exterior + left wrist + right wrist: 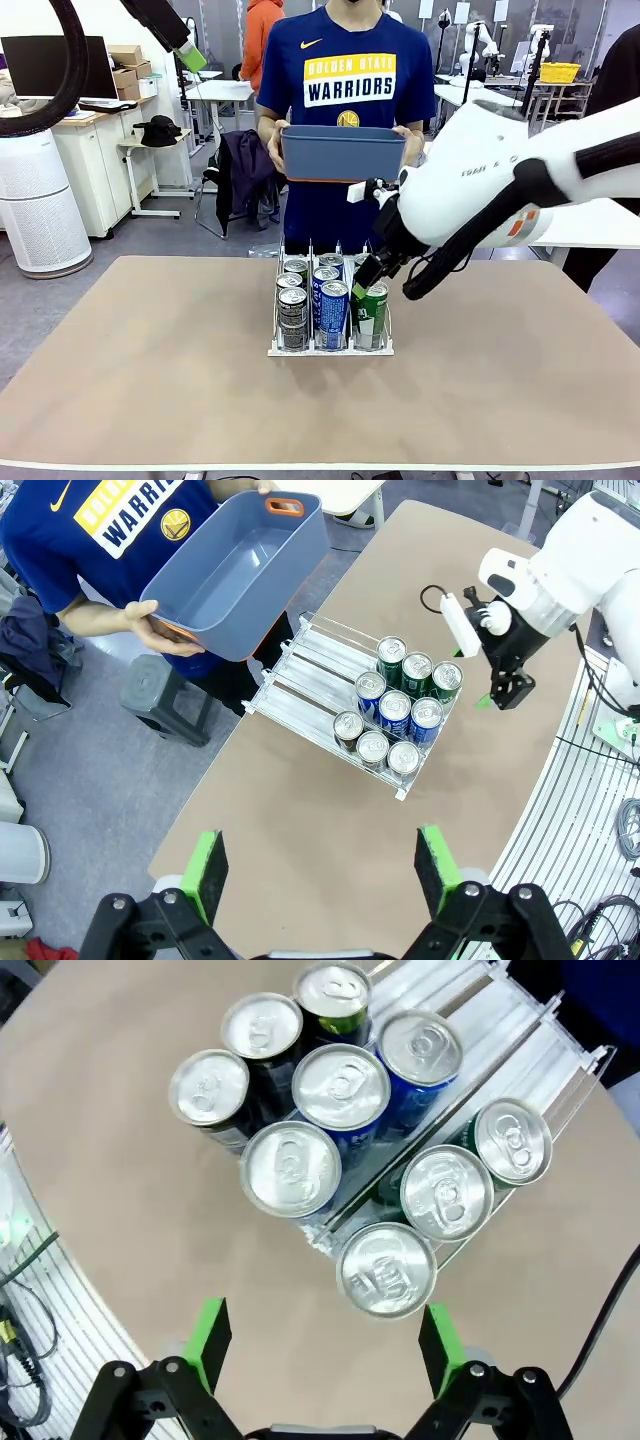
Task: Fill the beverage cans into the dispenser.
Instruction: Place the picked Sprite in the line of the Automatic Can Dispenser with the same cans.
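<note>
The dispenser [330, 351] stands mid-table with three lanes of beverage cans: dark grey [292, 318] on the left, blue [333, 312] in the middle, green [371, 315] on the right, three per lane. My right gripper [362, 283] hovers just above the front green can [385, 1270], jaws open and holding nothing; that can stands in the right lane just ahead of the green pads [208, 1335]. My left gripper [320, 870] is open and empty, raised high over the table's left side and looking down on the dispenser [320, 655].
A person at the far edge holds an empty blue-grey tub [343, 152] with both hands, above and behind the dispenser. The tan tabletop [150, 350] lies bare around the rack. My right arm [500, 180] reaches in from the right.
</note>
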You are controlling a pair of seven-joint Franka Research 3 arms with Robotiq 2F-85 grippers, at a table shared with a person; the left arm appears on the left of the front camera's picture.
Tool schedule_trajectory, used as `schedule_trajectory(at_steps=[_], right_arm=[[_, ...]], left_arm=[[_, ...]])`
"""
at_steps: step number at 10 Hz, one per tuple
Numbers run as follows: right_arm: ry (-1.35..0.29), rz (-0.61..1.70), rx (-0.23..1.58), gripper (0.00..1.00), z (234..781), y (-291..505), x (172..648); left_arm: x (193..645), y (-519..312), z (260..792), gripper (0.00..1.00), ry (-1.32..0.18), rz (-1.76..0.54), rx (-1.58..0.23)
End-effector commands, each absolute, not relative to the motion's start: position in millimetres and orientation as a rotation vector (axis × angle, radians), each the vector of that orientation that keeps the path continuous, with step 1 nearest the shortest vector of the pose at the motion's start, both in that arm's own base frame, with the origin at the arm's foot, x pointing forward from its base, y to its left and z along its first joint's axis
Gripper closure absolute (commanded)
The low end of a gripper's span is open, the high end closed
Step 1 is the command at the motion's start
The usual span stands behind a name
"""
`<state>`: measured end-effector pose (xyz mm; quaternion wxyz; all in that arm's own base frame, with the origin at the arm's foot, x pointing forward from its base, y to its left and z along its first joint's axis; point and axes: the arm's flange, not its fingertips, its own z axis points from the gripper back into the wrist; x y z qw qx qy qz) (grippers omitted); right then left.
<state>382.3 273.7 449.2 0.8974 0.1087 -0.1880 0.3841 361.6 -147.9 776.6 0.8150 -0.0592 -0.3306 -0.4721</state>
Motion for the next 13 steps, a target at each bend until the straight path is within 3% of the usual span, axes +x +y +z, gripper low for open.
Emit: schedule_trajectory(at_steps=[1, 5, 13], right_arm=[[-0.406, 0.868, 0.268, 0.0, 463.6, 261.1, 366.4], [-0.478, 0.978, 0.347, 0.0, 497.4, 243.3, 347.0], [-0.502, 0.959, 0.303, 0.0, 511.5, 242.9, 347.6]], left_arm=[[361.1, -145.2, 776.7, 0.0, -0.693, -1.009, -0.125], [361.1, -145.2, 776.7, 0.0, -0.693, -1.009, -0.125], [361.1, -145.2, 776.7, 0.0, -0.693, -1.009, -0.125]])
